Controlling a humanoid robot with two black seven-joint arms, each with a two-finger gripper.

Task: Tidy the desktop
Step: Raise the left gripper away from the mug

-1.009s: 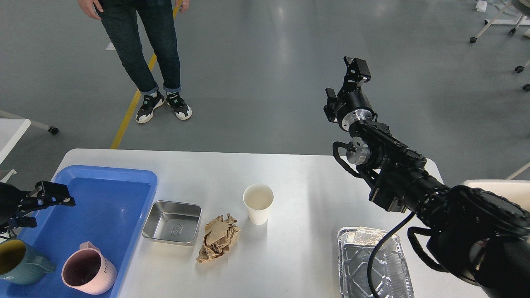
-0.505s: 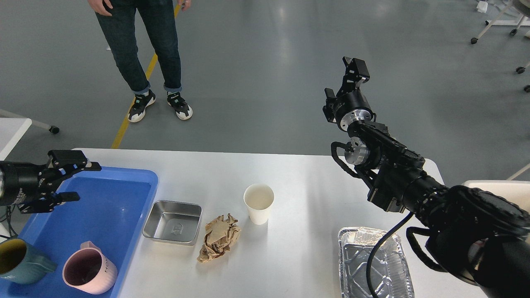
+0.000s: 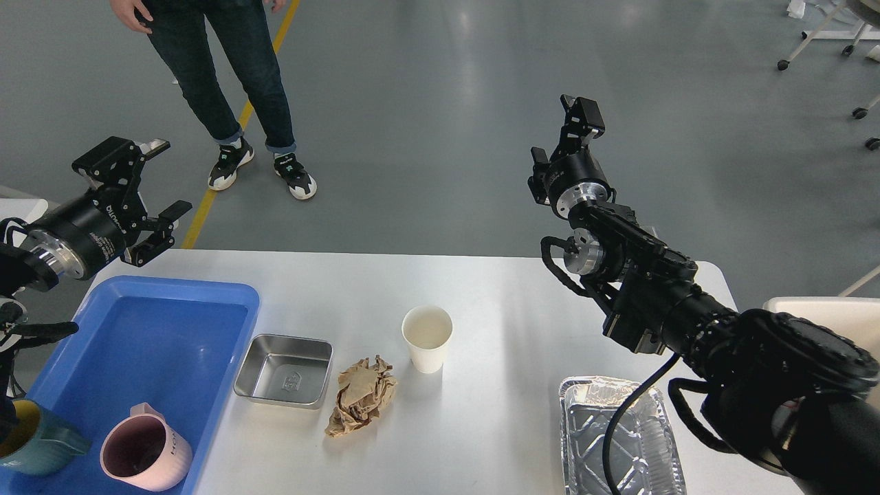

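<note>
1. The desktop [image 3: 495, 289] fills the lower middle of the head view. Loose on it are a paper cup [image 3: 427, 337] at centre, a crumpled brown paper [image 3: 362, 404] toward 7 o'clock of the cup, a steel tray [image 3: 284, 370] toward 8 o'clock, and a foil tray [image 3: 622, 440] at the 5 o'clock corner.
2. The blue tray [image 3: 227, 323] at 8 o'clock holds a pink mug [image 3: 146, 455] and a teal mug [image 3: 34, 440].
3. The left gripper [image 3: 152, 189] hangs above the desktop's far-left corner with its fingers spread and nothing between them. The right gripper [image 3: 574, 120] is raised beyond the far edge toward 1 o'clock — its fingers are apart too, with nothing between them.
4. Risks: the cup is light and upright, so a sideways brush from a descending finger would likely tip it or roll it off. The right arm's cable [image 3: 622, 419] droops over the foil tray and could drag it if that arm swings. A person [image 3: 213, 75] stands near the 11 o'clock side, within a wide left-arm sweep.
5. Against the picture a second ago, the left gripper has risen from low over the blue tray to above the corner — the right arm has barely shifted, and the objects lie as they did.
</note>
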